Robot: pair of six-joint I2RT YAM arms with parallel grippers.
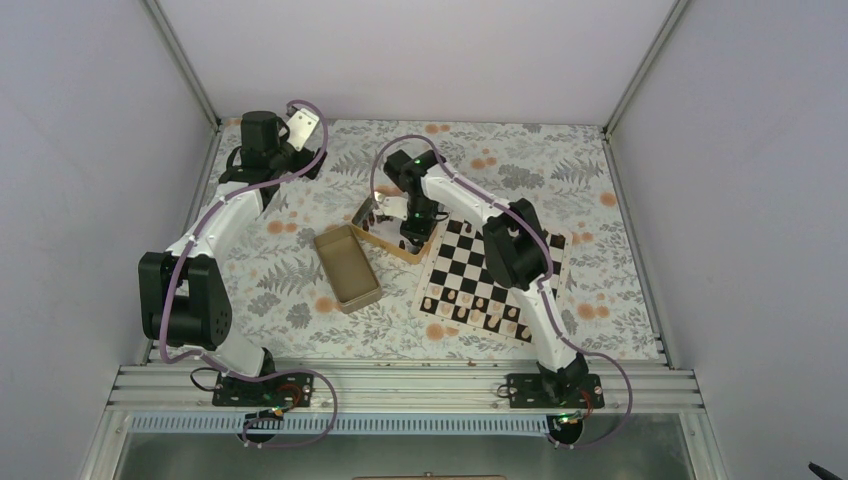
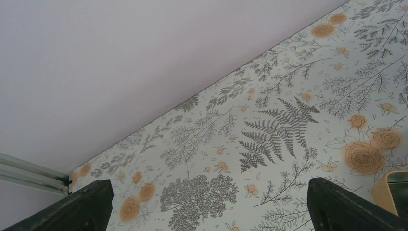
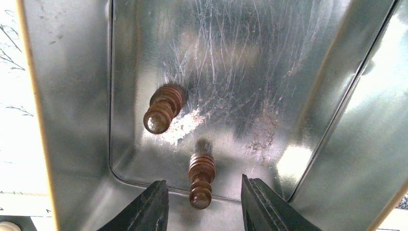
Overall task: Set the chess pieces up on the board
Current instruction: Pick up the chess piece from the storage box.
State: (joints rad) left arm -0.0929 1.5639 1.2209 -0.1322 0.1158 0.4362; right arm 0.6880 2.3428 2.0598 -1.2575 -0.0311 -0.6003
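Inside the tin [image 3: 72, 96] the right gripper [image 3: 203, 185] has little side room, with a wall rising close outside each finger. One piece [image 3: 201, 175] lies between its parted jaws, clear of both. Another piece [image 3: 162, 109] lies farther in near a side wall, with bare floor beyond. The left gripper [image 2: 208, 185], jaws wide, hangs over bare counter [image 2: 288, 96] near the back wall. A second tin [image 1: 347, 268] lies between the arms. The board's [image 1: 460, 250] far squares show bare.
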